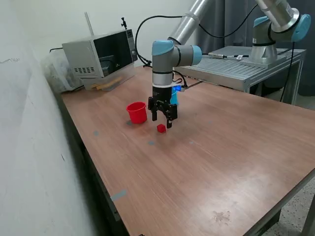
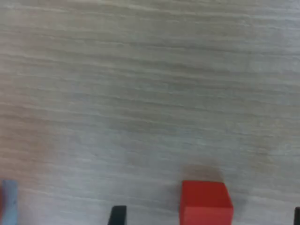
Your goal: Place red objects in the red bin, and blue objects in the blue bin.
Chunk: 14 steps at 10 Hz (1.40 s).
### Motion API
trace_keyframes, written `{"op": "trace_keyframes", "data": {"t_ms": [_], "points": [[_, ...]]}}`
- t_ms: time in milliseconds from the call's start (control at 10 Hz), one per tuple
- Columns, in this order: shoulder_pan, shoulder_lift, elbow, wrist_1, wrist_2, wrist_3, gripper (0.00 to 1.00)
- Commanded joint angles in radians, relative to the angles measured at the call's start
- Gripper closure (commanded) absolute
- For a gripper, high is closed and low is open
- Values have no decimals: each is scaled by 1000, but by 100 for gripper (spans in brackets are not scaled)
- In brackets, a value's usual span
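Observation:
One small red cube [image 1: 161, 128] lies on the wooden table just to the exterior view's right of the red cup [image 1: 137, 112]. My gripper [image 1: 162, 119] hangs open just above the cube, with its fingers on either side of it. In the wrist view the red cube [image 2: 205, 204] sits between the dark fingertips [image 2: 117, 214] of my gripper [image 2: 206, 220]. The light blue cup [image 1: 174, 94] is mostly hidden behind my wrist. No blue cubes and no second red cube are in view.
A microwave [image 1: 101, 56] stands at the table's back corner by the wall. A second arm [image 1: 270, 29] stands on a metal platform [image 1: 236, 66] behind the table. Small blue-grey marks [image 1: 151, 143] dot the tabletop, and one shows in the wrist view [image 2: 8, 199].

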Motion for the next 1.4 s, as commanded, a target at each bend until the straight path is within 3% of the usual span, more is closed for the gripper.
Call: {"op": "trace_keyframes", "data": {"t_ms": [0,100,200,1000,1300], "points": [[6,1,-1,-5,29,0,0],[6,10,-4,-11,29,0,0],[6,16,-4,-11,29,0,100],[1,16,-2,-9,19,-8,100],[0,-68,5,4,16,-15,100]]}}
